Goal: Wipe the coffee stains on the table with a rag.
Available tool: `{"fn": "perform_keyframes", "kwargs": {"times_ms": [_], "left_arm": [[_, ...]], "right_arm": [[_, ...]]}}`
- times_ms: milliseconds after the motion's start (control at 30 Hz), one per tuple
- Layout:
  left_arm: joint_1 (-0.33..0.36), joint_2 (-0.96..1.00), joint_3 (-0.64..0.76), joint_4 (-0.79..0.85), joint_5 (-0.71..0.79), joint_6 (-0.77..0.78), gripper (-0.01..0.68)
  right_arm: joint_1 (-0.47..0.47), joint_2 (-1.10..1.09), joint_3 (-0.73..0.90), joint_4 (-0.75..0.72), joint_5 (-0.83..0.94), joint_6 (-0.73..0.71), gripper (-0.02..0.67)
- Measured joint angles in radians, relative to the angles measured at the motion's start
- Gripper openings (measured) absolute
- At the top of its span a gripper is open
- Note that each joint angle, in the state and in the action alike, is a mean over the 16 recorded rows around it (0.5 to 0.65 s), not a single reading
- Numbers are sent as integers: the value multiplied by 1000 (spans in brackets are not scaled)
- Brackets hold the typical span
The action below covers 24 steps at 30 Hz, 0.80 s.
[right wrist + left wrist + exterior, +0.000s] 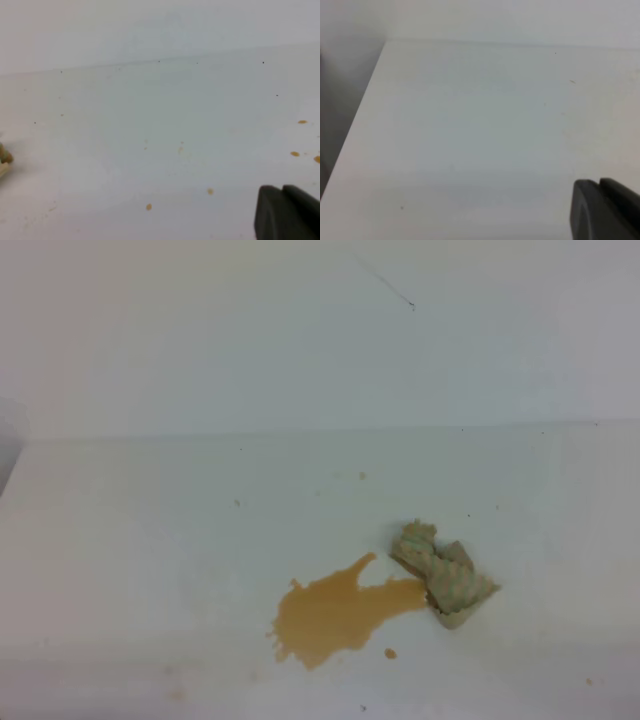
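Exterior high view first: no arm shows anywhere in frame. On the wide flat white table point(130, 540), lower centre, spreads the irregular orange-brown coffee puddle point(335, 615), with a thin tongue reaching up and right. Its right lobe touches the small bunched beige-tan rag with pale green stripes point(443, 575), which sits just right of centre, crumpled and lumpy, lower edge tinged brown. One tiny orange-brown droplet point(390, 653) lies just below the puddle. Behind, the white upright wall point(250, 340) carries a thin dark scratch point(385, 285) at upper centre.

Left wrist view now: only a dark blurred piece of the left gripper point(605, 210) pokes in at the lower right corner, above bare white tabletop; whether its pincer is open or closed, I cannot tell.

Right wrist view: the right gripper point(285, 212) shows as a dark block at lower right, pincer closed with nothing in it. Orange-brown droplets dot the white surface, and a sliver of the rag peeks in at the left edge.
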Motion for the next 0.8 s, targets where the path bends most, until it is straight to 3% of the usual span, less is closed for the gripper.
{"fn": "perform_keyframes", "kwargs": {"times_ms": [800], "left_arm": [[0, 0, 0, 0, 0, 0, 0]], "right_arm": [[0, -3, 4, 0, -2, -1, -3]]}}
